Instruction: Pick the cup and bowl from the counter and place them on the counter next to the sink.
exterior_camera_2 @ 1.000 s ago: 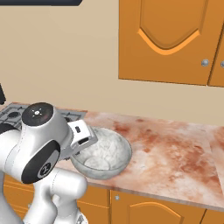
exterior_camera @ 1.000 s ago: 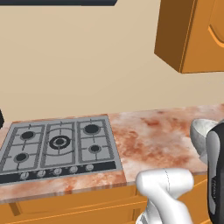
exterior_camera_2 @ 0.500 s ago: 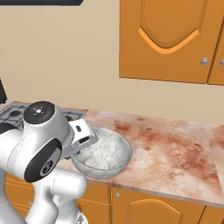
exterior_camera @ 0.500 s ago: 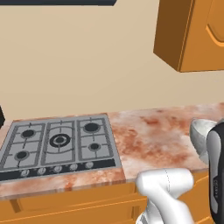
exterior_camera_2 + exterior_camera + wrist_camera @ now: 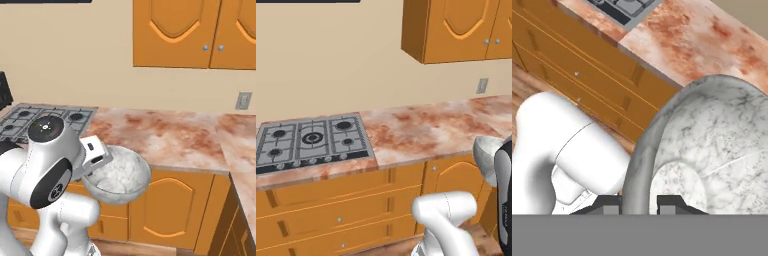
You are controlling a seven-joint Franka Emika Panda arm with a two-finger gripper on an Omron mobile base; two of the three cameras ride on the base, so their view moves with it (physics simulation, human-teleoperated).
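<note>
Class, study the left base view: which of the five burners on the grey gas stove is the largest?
The centre burner of the grey gas stove: it has a wide double ring, while the four burners around it are smaller, with single round caps.

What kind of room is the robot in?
It looks like a kitchen. There is a gas stove set into a long marbled stone counter, with orange wooden cabinets on the wall above.
</note>
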